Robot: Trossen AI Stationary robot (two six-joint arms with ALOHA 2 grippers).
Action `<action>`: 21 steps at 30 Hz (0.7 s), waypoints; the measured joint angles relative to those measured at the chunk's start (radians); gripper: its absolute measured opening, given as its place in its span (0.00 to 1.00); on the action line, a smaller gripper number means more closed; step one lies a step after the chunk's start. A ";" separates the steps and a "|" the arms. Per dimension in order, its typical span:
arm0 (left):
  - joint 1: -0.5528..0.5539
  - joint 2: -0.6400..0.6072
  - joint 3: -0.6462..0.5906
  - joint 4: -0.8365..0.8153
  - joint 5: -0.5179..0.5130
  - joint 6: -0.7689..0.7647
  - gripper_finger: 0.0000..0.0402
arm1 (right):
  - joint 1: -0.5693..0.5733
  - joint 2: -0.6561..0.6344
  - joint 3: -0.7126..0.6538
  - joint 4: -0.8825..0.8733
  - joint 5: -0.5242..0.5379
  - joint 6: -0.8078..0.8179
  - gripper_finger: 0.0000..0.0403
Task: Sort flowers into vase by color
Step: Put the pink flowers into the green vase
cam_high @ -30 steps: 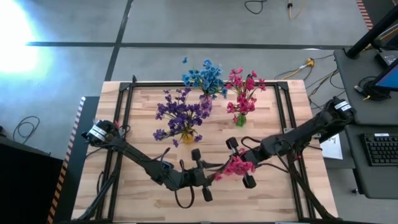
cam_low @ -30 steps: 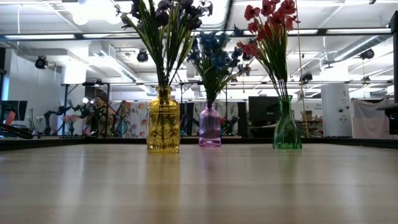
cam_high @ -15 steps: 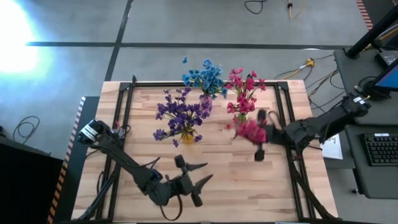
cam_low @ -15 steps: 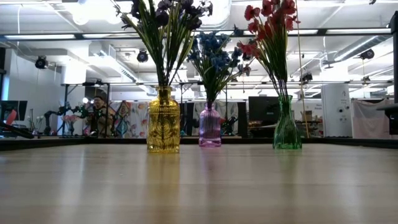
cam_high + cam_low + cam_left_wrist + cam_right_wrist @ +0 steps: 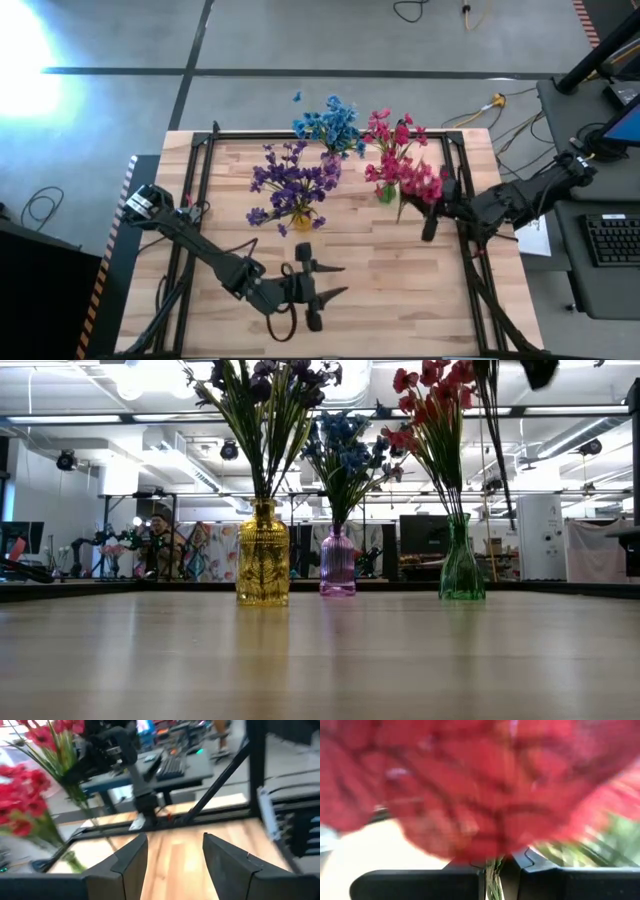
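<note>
The right gripper (image 5: 432, 215) is clenched on a red-pink sprig (image 5: 422, 183), its green stem pinched between the two fingers (image 5: 470, 877). It holds the sprig at about three o'clock on the table (image 5: 400, 300), just beside the green vase (image 5: 461, 565), with the blooms close to the red-pink flowers (image 5: 390, 145) already standing there. In the low view the held stem hangs down beside that vase's flowers.

The purple flowers (image 5: 292, 185) stand in the yellow vase (image 5: 263, 555) near the centre, and the blue flowers (image 5: 330, 125) in the purple vase (image 5: 337, 562) at twelve o'clock.

The left gripper (image 5: 318, 285) waits at about six o'clock, its fingers (image 5: 125, 865) parted and grasping nothing.

No brand, label or writing can be read anywhere.
</note>
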State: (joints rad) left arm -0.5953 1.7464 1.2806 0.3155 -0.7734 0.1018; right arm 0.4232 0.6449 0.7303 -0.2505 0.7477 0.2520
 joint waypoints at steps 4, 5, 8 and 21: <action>0.003 -0.001 0.000 -0.046 -0.079 0.001 0.43 | -0.001 -0.010 0.000 -0.166 0.251 0.142 0.04; 0.004 -0.001 0.000 -0.055 -0.090 0.001 0.43 | -0.001 -0.011 0.000 -0.178 0.298 0.152 0.04; 0.004 0.001 0.000 -0.077 -0.092 -0.003 0.43 | 0.000 -0.029 0.000 -0.155 0.367 0.111 0.04; 0.011 0.002 0.000 -0.101 -0.092 0.037 0.43 | -0.015 -0.234 -0.021 0.105 0.333 -0.216 0.04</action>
State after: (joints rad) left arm -0.5846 1.7481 1.2804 0.2145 -0.8658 0.1387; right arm 0.4087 0.4109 0.7094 -0.1454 1.0803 0.0355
